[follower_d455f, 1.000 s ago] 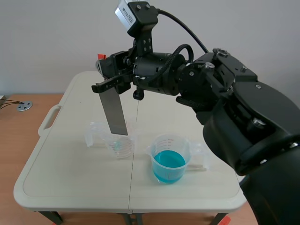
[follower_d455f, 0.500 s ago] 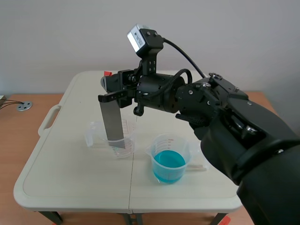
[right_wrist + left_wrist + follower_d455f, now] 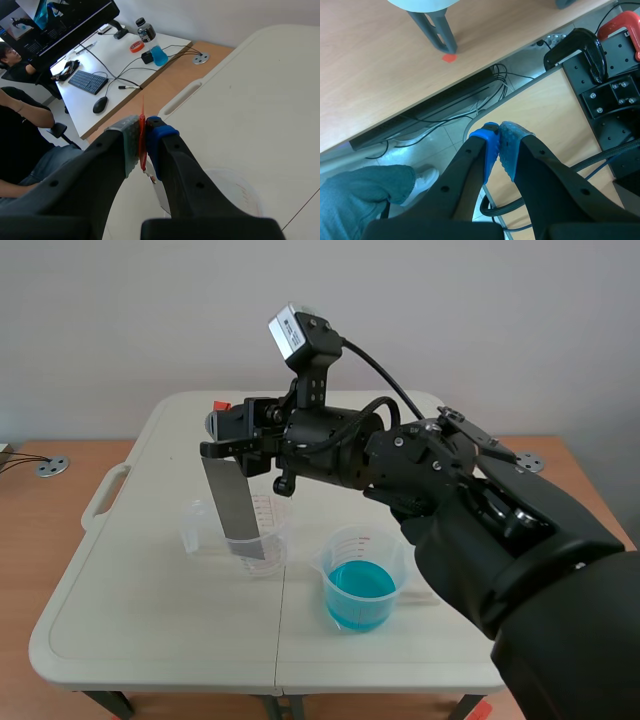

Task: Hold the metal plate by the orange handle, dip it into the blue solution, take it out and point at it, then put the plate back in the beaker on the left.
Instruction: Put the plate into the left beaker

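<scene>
The right gripper (image 3: 224, 424) is clamping its fingers on the orange handle (image 3: 142, 144), holding the plate (image 3: 232, 502) nearly upright with its lower end inside the left beaker (image 3: 268, 540) on the bench (image 3: 150, 610). The left gripper (image 3: 498, 139) is hanging beside the bench, fingers pressed together.

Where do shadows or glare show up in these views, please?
Scene view: even light, a faint shadow at the base of the blue solution beaker, no glare on the metal plate. Right wrist view: bright table, orange handle vivid. Left wrist view: dark shadow around the cables.
</scene>
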Robot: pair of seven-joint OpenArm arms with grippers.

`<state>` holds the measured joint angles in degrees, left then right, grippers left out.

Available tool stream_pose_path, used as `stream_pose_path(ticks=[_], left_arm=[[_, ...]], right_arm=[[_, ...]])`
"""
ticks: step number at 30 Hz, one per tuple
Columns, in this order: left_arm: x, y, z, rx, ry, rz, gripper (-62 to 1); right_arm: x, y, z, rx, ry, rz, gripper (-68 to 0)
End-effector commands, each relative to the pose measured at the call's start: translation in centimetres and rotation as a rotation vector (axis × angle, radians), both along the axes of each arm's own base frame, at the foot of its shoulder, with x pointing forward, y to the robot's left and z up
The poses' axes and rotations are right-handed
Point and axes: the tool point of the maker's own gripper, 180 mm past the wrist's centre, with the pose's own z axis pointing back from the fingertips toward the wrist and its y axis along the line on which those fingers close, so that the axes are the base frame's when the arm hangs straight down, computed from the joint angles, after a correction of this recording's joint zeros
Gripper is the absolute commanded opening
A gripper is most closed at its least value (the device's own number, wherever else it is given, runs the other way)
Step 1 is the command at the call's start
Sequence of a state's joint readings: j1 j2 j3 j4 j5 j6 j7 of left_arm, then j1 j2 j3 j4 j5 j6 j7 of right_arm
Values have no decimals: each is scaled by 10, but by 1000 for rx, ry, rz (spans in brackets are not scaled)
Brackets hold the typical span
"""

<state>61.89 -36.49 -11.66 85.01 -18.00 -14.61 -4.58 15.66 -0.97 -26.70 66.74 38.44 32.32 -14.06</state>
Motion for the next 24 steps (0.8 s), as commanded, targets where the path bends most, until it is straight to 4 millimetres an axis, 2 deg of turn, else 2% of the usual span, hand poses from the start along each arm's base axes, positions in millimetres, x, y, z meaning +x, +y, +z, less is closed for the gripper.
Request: stream_pose_path(ticks=[1,24], left_arm=[[4,-7,3,-21,-19,1,-593],[3,-6,3,-19,-16,0,-593]], right_arm=[[6,2,14,36,-26,-4,-662],[10,-4,-6,-55,39,-38,-649]])
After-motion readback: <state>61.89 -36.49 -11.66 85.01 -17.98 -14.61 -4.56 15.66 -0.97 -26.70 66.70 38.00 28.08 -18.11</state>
